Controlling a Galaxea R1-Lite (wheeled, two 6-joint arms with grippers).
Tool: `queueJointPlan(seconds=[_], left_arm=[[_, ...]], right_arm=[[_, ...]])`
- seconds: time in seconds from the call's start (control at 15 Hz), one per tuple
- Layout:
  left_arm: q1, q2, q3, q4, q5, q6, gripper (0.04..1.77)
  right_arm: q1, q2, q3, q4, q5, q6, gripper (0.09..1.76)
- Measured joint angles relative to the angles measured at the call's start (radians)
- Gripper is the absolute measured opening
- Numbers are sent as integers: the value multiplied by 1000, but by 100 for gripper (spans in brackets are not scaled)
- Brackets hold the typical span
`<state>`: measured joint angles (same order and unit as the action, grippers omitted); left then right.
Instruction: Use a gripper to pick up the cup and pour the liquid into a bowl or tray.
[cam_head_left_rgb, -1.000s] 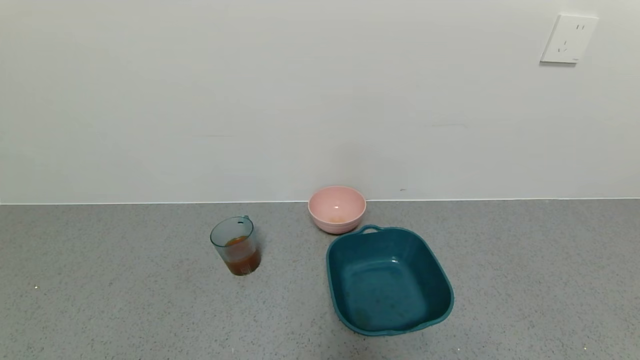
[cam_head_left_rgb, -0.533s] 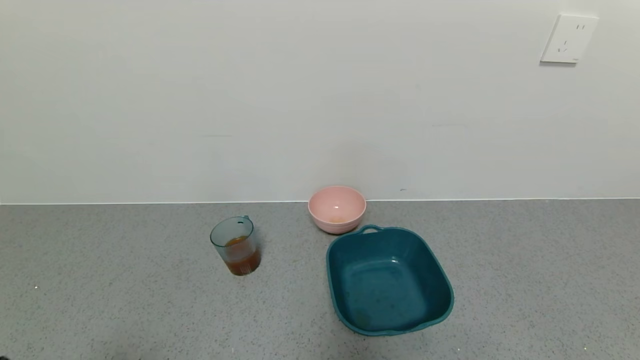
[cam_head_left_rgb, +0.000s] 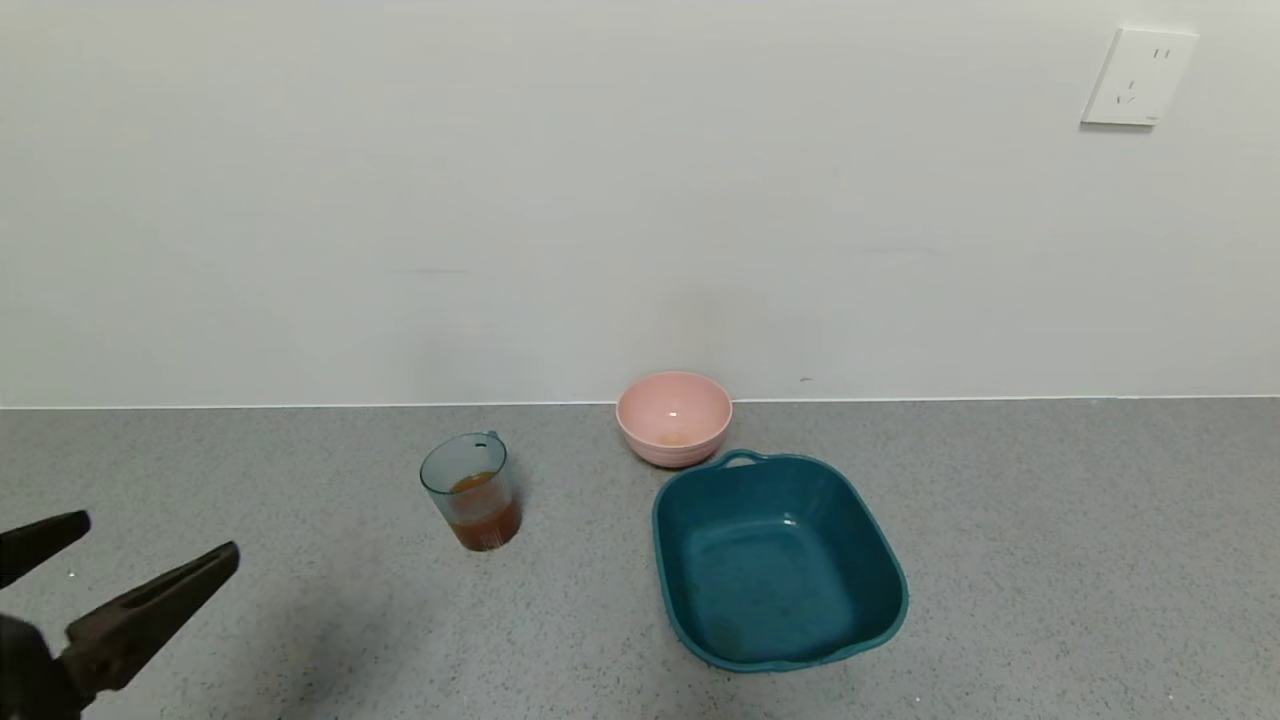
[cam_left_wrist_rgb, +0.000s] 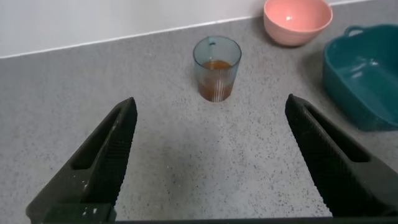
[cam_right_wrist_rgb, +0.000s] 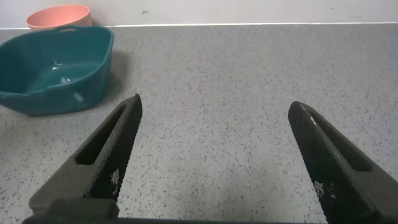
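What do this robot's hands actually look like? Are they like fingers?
Not like fingers. Each ends in two long, flat, black prongs that taper to a point. The left gripper and right gripper match: dark, finely textured inner faces, a slot along each prong's outer side, and small white markings near the bases.

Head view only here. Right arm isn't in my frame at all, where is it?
Observer: Right end effector is low over bare counter, beside the basin, holding nothing.
Operator: Open or shut?
Observer: Open, fingers spread wide.
Operator: Left one is cut off at my frame edge. Lined up with the cup?
Observer: Yes. In its wrist view the cup sits centred ahead of the open left end effector, well short of contact.
Operator: Cup still full?
Observer: Brown liquid fills roughly its lower half, and the cup stands upright.
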<state>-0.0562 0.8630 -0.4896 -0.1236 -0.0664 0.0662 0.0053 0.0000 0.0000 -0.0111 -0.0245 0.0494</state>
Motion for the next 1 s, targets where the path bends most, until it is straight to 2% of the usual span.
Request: queueJointPlan(seconds=[0.2,0.47,1.0], left_arm=[[-68,166,-24,-42,3,2,172],[-156,349,3,-213,25,-2,172],[-174,490,65,-224,43,-6,172]], right_arm=[[0,0,0,0,0,0,171],[0,0,0,0,0,0,171],[0,0,0,0,0,0,171]])
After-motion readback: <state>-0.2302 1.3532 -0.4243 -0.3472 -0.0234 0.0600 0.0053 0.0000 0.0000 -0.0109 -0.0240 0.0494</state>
